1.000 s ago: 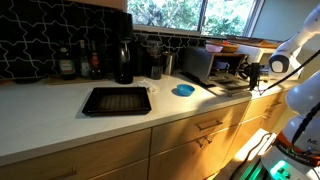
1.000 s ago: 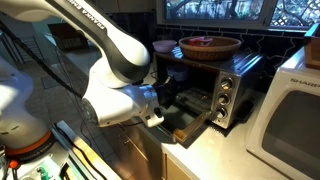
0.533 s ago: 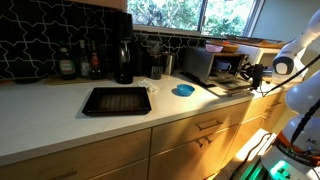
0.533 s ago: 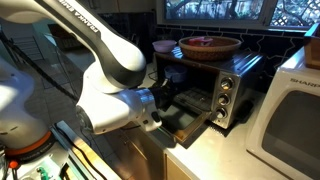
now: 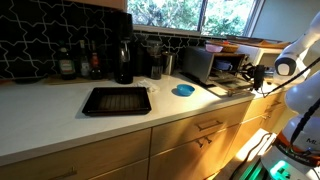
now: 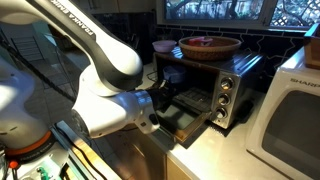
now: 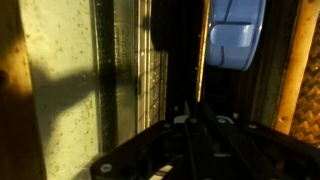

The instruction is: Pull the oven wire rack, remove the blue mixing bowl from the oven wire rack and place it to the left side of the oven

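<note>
The oven (image 5: 212, 64) stands at the back of the counter with its door dropped open; it also shows in an exterior view (image 6: 215, 85). In the wrist view the blue mixing bowl (image 7: 237, 35) sits at the top right, lit, just beyond a thin bright edge of the oven wire rack (image 7: 202, 70). My gripper (image 7: 192, 110) comes in from the bottom with its fingers close together at that edge; the spot is very dark. In an exterior view the gripper (image 5: 251, 74) is over the open door. The jaws show at the open oven in the other exterior view.
A black baking tray (image 5: 115, 100) and a shallow blue dish (image 5: 183, 90) lie on the counter left of the oven. Bottles and a dark jug (image 5: 123, 60) stand at the back wall. A brown bowl (image 6: 210, 45) sits on the oven; a pale microwave (image 6: 290, 115) stands beside it.
The arm and gripper have drawn back a little from the oven front. The tray and the shallow dish have not moved.
</note>
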`<control>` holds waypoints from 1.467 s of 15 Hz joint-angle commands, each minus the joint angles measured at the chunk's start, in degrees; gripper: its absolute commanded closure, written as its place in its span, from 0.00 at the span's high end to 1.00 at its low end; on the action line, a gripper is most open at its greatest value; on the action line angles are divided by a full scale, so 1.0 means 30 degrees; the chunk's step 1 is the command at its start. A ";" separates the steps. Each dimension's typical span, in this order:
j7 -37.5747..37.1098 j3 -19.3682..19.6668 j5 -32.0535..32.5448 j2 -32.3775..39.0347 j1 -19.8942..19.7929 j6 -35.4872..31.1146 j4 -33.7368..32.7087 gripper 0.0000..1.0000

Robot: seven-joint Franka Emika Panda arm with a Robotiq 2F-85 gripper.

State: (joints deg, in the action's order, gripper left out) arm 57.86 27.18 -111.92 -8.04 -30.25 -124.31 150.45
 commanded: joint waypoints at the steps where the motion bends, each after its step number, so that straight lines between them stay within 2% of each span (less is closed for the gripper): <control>1: 0.0910 0.0388 0.0292 0.0159 -0.0584 -0.0215 0.0347 0.40; 9: 0.1424 0.0503 0.0700 -0.0133 -0.1355 -0.0085 0.0743 0.99; 12: 0.1004 0.0662 0.2496 -0.0804 -0.1730 0.0328 0.1039 1.00; 17: 0.0777 0.1135 0.7533 -0.2843 -0.3156 0.1966 0.1489 0.99; 22: 0.0693 0.0303 1.0261 -0.5669 -0.4229 0.2763 0.1816 1.00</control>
State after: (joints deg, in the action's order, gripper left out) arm 60.88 29.81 -85.18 -18.57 -40.81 -116.47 153.68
